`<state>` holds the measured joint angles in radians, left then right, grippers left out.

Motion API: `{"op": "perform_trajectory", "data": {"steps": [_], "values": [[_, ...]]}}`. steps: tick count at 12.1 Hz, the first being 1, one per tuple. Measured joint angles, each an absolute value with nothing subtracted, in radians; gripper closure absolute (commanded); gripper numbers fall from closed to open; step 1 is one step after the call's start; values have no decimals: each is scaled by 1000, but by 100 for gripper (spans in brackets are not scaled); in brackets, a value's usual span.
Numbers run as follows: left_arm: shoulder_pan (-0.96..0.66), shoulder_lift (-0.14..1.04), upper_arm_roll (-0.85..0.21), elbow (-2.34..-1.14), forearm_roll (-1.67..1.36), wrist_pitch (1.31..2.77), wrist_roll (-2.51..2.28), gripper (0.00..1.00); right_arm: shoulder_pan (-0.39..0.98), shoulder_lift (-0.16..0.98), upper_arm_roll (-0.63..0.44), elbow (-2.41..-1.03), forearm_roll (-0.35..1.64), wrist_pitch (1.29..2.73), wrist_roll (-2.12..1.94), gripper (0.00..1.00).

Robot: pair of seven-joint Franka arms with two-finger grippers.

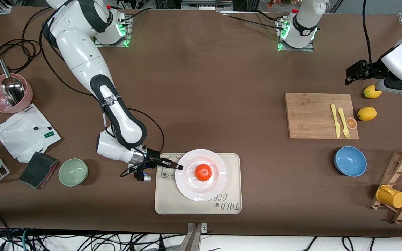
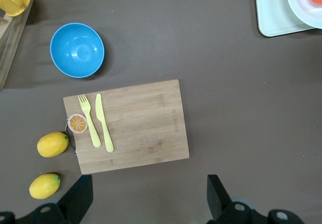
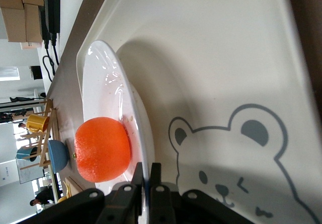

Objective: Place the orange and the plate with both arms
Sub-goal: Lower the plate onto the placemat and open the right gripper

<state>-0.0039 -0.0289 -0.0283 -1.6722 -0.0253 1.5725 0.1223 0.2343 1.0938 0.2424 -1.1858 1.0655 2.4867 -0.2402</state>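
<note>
- The small round bright orange fruit (image 1: 203,172) sits in the middle of the round white glossy plate (image 1: 190,188), and the plate rests on the rectangular beige bear-printed tray (image 1: 229,205) near the worktop (image 1: 201,87) edge closest to the front camera.
- The right hand (image 1: 178,167) lies level with the plate, at the rim that faces the right arm's end of the worktop; the right wrist view shows its two fingers pinched nearly together on that thin rim, so it grips the plate's edge.
- The orange lies just inward from that pinch, toward the plate's centre; judged from this, any release should draw straight back along the rim line.
- The orange looks dimpled, glossy and whole.
- The left hand (image 2: 146,204) waits with fingers spread wide and empty, high over the worktop beside the bamboo cutting board (image 1: 309,115).
</note>
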Motion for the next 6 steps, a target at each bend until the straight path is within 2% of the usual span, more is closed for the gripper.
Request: {"op": "perform_trajectory", "data": {"steps": [1, 2, 6], "values": [[-4, -29, -28, -1672, -25, 1572, 122, 0, 231, 1094, 242, -1185, 1049, 2487, -240, 80], [-4, -29, -28, -1672, -25, 1572, 122, 0, 229, 1094, 242, -1185, 1042, 2487, -240, 72], [-4, -29, -28, -1672, -25, 1572, 122, 0, 225, 1089, 242, -1189, 1001, 2487, -239, 66]]}}
